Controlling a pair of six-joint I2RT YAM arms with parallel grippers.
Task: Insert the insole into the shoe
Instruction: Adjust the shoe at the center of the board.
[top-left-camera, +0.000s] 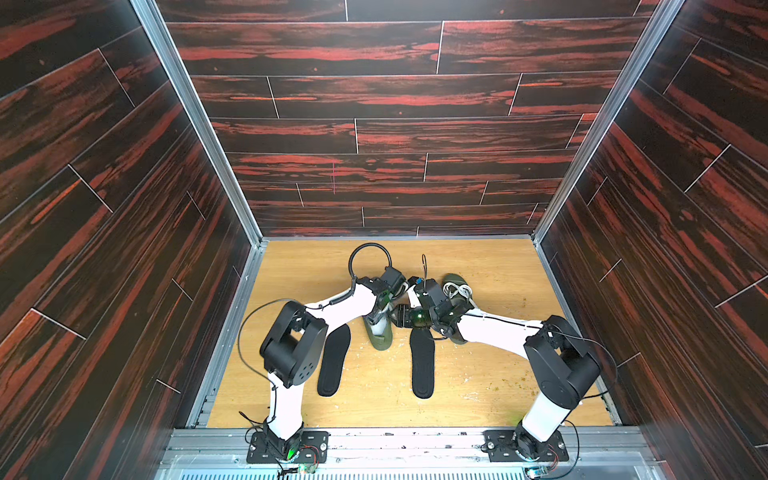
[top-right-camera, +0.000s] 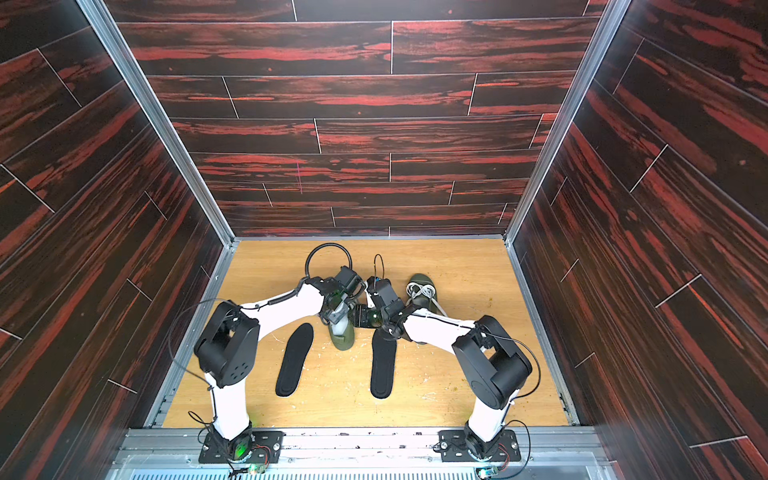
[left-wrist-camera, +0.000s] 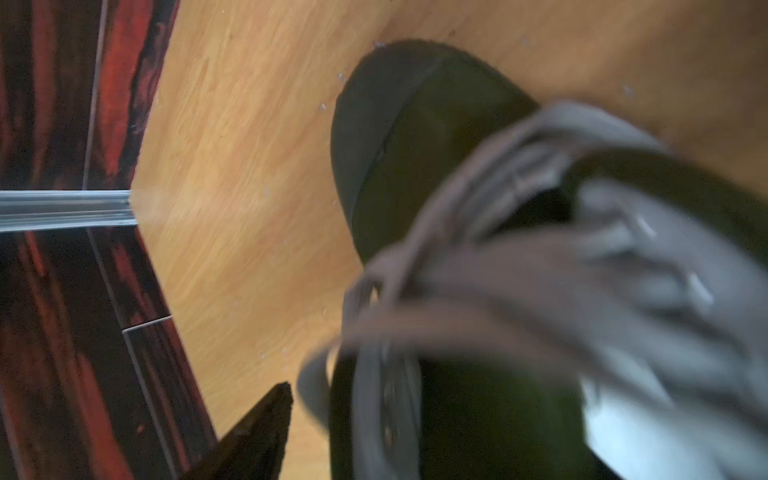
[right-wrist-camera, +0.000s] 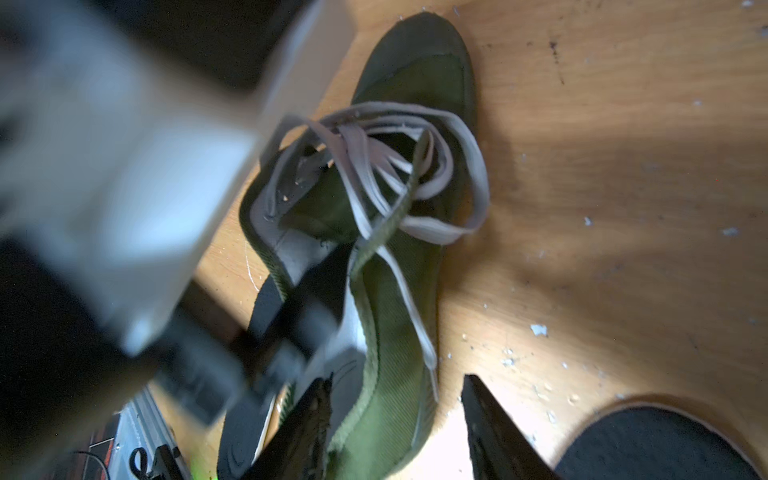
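Two insoles: both lie flat on the worktop (top-left-camera: 498, 374), outside either shoe. The outer insole (top-left-camera: 332, 361) is beside the left arm and the middle insole (top-left-camera: 422, 361) is near the near shoe (top-left-camera: 380, 334).
Second shoe: (top-left-camera: 453, 284) sits partly under the right arm.
Laces: (right-wrist-camera: 374, 166) are loose and heaped across the near shoe's mouth.
Left claw: (top-left-camera: 375, 322) is at that mouth, but blur and the shoe hide whether its jaws are apart or together.
Right claw: (right-wrist-camera: 395, 428) has its fingers (right-wrist-camera: 494, 428) apart, astride the shoe's side wall. Bare worktop shows beside one finger, so it grips nothing.
Step in hand: probably readying the mouth, since no insole is lifted yet.
Doing it well: pin the shoe with one claw and sweep the laces off the opening. Then pinch an insole near its heel, line it up with the shoe and feed it in toe-first at a shallow slant.
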